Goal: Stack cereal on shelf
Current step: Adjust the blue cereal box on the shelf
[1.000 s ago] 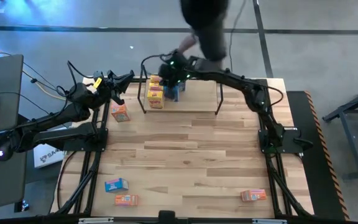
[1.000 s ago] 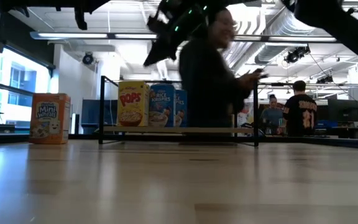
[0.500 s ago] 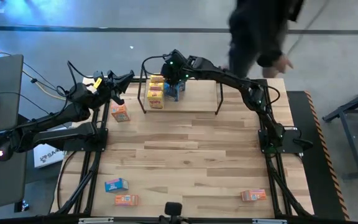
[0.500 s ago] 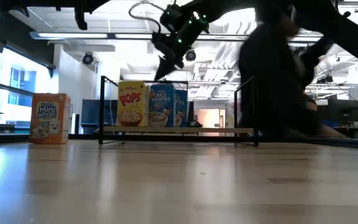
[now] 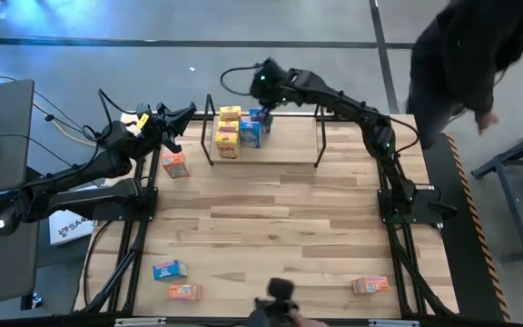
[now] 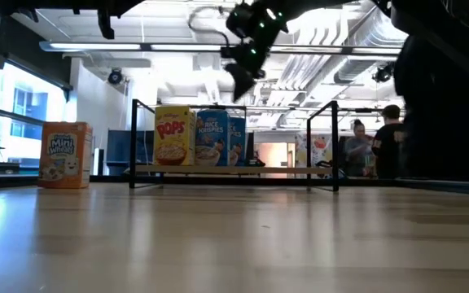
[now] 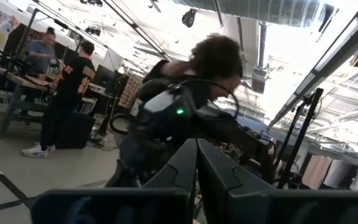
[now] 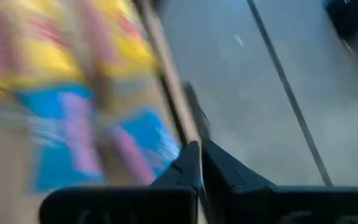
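Both grippers clenched empty — right gripper (image 5: 263, 84) above shelf (image 5: 320, 150); cereal (image 5: 170, 270) looks light, crushable — pinch the narrow sides.

The counter (image 5: 280, 227) is pale wood in butcher-block strips, smooth with a soft sheen that mirrors the room in the low view. The shelf (image 5: 263, 162) has thin black metal rods, matt, over a light wooden board. The cereal boxes (image 6: 195, 137) on it are printed cardboard, slightly glossy, as is the orange Mini-Wheats box (image 6: 63, 155) left of the shelf. Both arms look like dark matt plastic and metal; the left pincer (image 7: 196, 177) shows smooth black plastic fingers. The floor (image 5: 107, 54) beyond is grey, smooth and faintly reflective
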